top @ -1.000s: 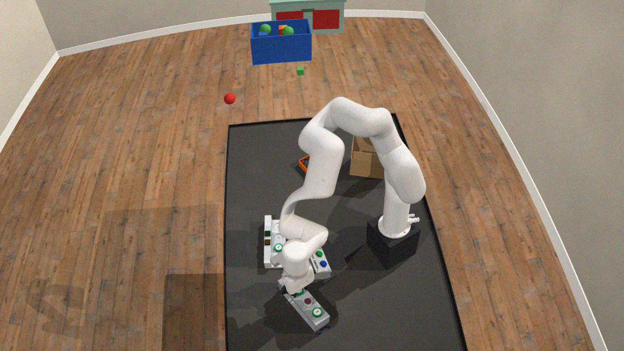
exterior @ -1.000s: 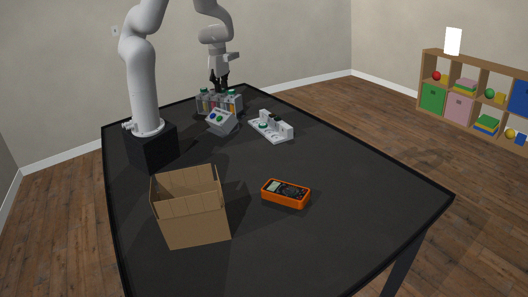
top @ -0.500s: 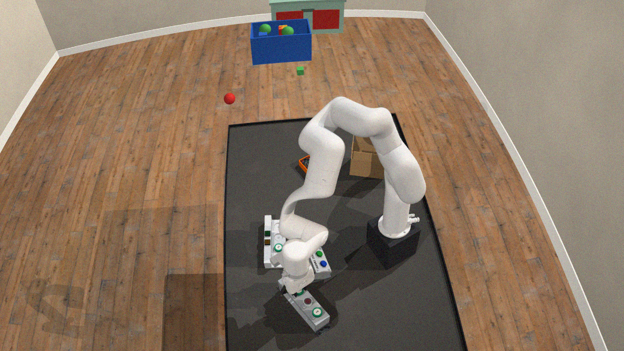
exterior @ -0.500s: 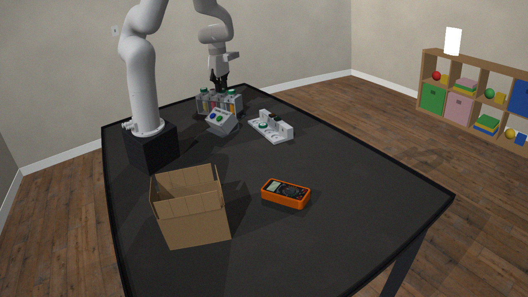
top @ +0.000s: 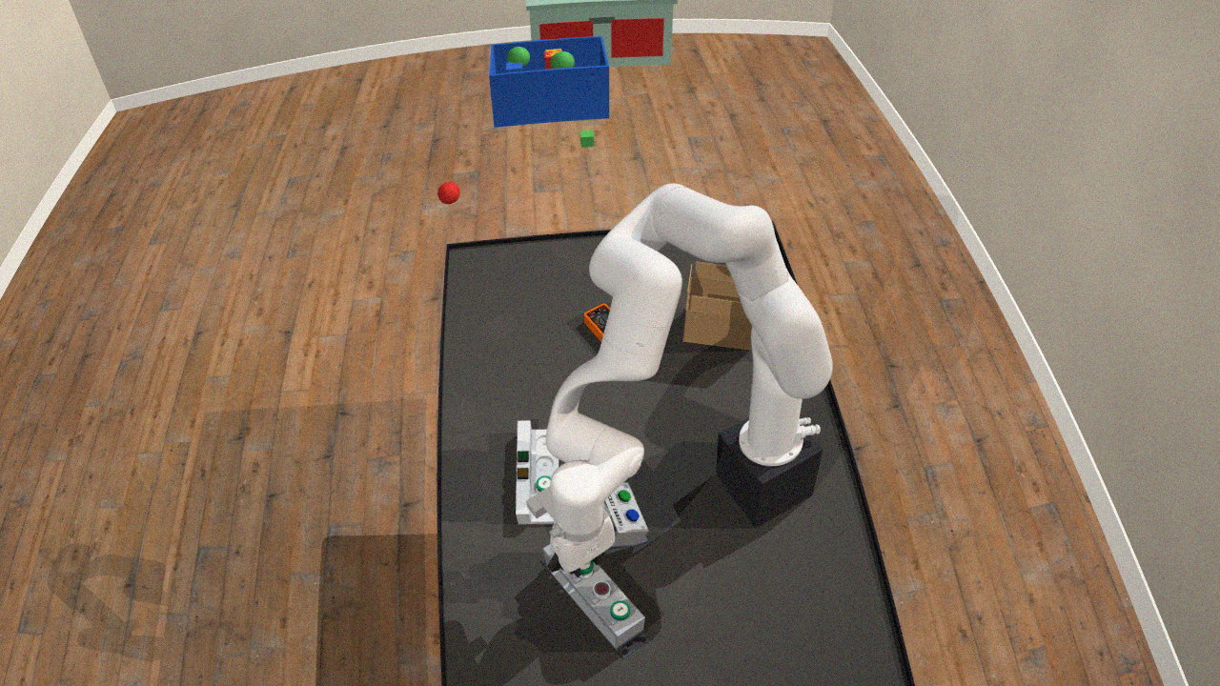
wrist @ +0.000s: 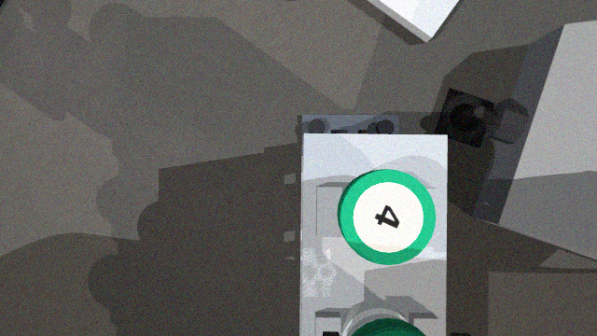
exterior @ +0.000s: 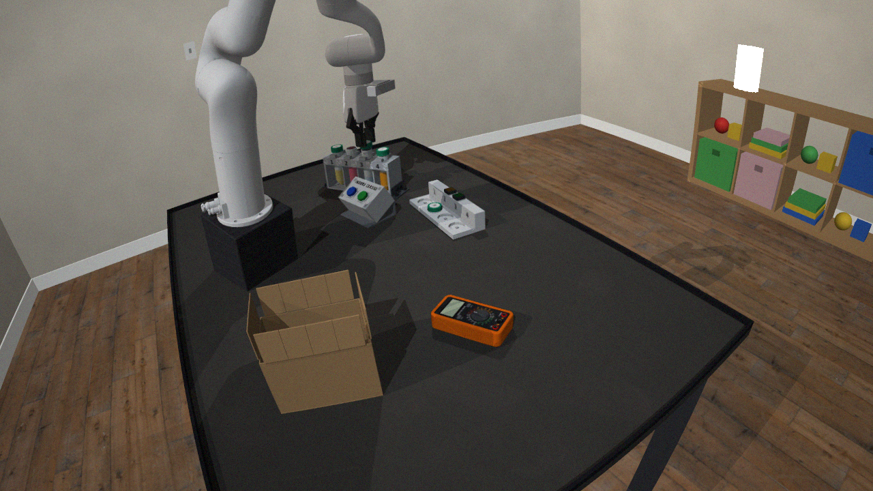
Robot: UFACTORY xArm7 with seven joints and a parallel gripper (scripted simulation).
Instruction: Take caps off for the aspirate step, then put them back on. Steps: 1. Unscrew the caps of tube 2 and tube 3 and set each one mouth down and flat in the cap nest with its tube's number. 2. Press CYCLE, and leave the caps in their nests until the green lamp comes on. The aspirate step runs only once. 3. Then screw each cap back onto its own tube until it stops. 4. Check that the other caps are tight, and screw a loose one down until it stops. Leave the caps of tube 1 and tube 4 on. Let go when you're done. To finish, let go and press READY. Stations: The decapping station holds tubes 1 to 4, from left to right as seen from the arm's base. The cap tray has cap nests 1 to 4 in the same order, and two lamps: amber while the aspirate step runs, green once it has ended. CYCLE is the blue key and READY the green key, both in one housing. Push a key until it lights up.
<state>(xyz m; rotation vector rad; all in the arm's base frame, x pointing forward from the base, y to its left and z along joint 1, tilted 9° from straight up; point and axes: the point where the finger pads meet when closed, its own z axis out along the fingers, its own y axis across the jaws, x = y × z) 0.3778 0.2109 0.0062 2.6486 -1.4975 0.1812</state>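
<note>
I had the gripper [exterior: 363,130] clenched on tube 3's cap [exterior: 366,146], seated on its tube in the decapping station [exterior: 393,166]. Cap 2 [exterior: 435,207] already lay in the cap tray [exterior: 476,219]; CYCLE [exterior: 350,191], recapping and READY remained, I judged

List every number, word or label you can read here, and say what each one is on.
"4": on the white top of the green cap in the wrist view.
"4": on the front of the tube rack, below that tube; the other rack numbers are too small to be sure of.
Dark strip on the key housing: lettering is there, too blurred to read.
Cap in the tray: mark too small to read.
Orange meter: dial markings unreadable.
</note>
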